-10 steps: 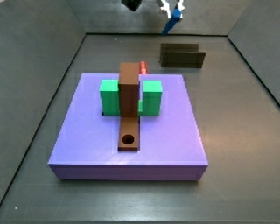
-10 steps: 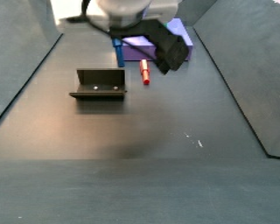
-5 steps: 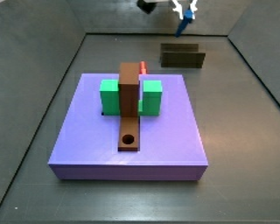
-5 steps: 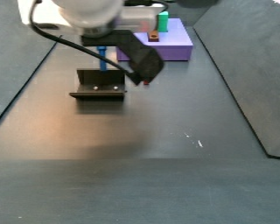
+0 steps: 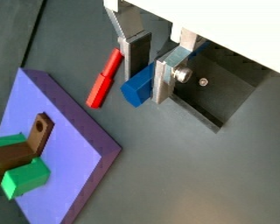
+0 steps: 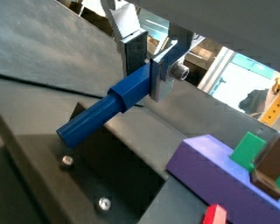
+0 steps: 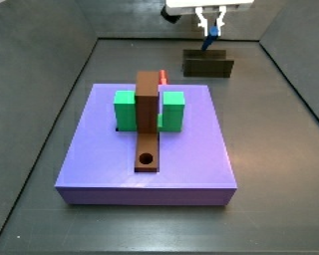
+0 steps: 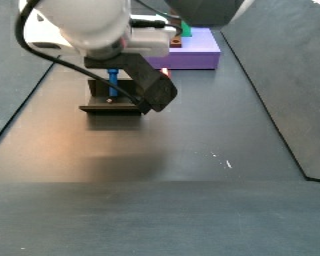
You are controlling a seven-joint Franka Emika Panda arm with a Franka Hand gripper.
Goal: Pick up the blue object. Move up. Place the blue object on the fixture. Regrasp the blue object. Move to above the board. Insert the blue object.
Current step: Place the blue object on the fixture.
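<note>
Tool (image 6: 156,59) closed on blue peg (image 6: 101,111), fingers (image 5: 164,77) clamping one end, directly above fixture (image 7: 209,66). Peg slim, square-sided, plain blue, hanging below tool in both side views. Red peg (image 5: 104,76) lying beside board (image 5: 49,146). No legible markings.

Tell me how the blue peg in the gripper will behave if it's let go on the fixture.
The blue object, gripped by the gripper at one end above the fixture, looks rigid: it juts out straight without sagging. Being square-sided and slim, it could probably tip once released. It seems light, since an end grip holds it.
</note>
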